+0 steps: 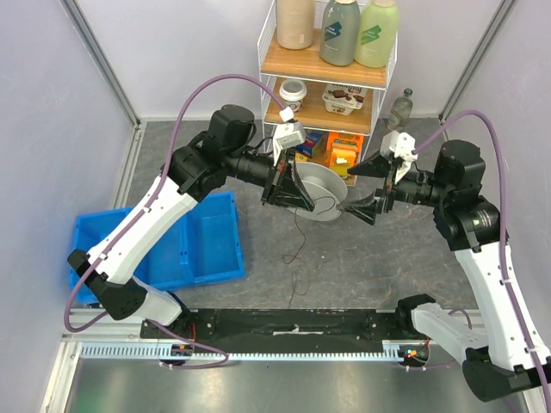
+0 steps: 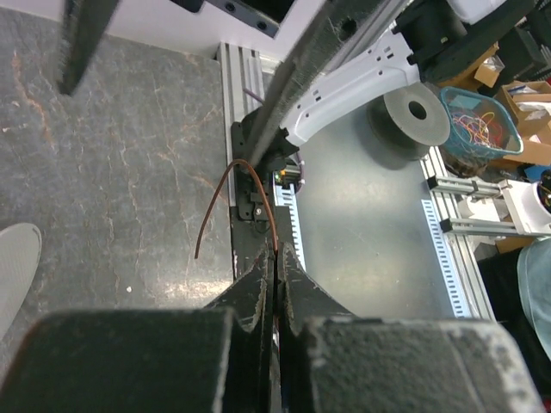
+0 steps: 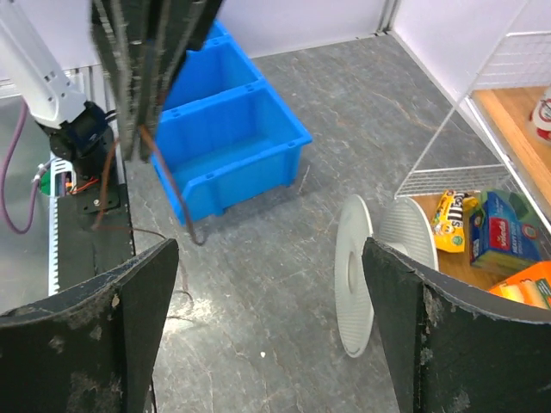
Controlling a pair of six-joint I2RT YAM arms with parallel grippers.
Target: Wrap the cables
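The cable [image 1: 303, 232] is a very thin dark wire. It hangs from my left gripper [image 1: 301, 196] down to the table. In the left wrist view the jaws of the left gripper [image 2: 276, 251] are shut on the cable [image 2: 245, 163], which arcs up and curls back down to the left. My right gripper [image 1: 347, 191] is open just right of the left one, near a grey-white spool [image 1: 331, 182]. In the right wrist view the right gripper [image 3: 269, 245] is wide open and holds nothing. The spool [image 3: 351, 284] stands on edge ahead of it, and the cable [image 3: 176, 194] dangles at upper left.
A blue bin [image 1: 194, 245] sits at the left of the table, also seen in the right wrist view [image 3: 232, 138]. A wire shelf rack [image 1: 327, 82] with bottles and food packs stands at the back. A black base plate [image 1: 293, 323] runs along the near edge.
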